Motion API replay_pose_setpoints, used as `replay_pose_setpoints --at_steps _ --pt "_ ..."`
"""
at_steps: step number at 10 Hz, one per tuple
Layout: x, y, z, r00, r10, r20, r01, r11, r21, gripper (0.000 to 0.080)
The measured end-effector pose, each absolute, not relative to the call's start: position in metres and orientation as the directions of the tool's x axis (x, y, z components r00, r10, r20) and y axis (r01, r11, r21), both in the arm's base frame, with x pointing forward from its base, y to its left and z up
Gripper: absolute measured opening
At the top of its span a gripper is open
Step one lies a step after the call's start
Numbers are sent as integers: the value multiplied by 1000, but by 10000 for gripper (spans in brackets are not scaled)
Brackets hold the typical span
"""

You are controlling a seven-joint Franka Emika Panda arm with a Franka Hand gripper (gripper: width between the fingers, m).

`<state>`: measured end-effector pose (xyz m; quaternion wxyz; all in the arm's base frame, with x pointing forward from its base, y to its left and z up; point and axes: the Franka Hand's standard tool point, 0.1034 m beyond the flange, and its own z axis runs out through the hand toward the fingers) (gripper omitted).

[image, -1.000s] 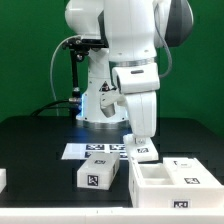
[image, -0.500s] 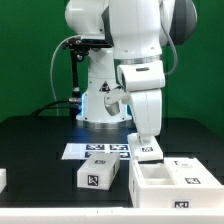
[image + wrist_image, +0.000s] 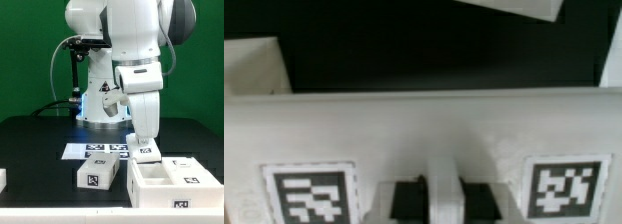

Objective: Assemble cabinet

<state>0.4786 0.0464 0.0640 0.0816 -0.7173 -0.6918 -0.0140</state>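
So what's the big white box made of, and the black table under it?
The cabinet looks like hard white plastic: thick, smooth walls with a dull finish. Its tags look like printed stickers, flat on the panels. The table is matte black; cloth or painted board, I cannot tell.

I see the cabinet (image 3: 158, 192) lying on its back on the black worktop (image 3: 40, 140), low at the exterior view's right. It is a white, thick-walled box, open on top and split by an inner divider. The wrist view gives me two black-and-white tags (image 3: 310, 195) on one white wall.
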Motion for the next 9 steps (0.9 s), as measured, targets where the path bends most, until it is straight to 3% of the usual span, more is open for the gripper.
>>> replay_pose_setpoints --at_steps 3,9 --pt "490 35 58 -53 988 148 997 62 -52 65" --pt "501 37 59 -46 989 144 997 55 -62 65"
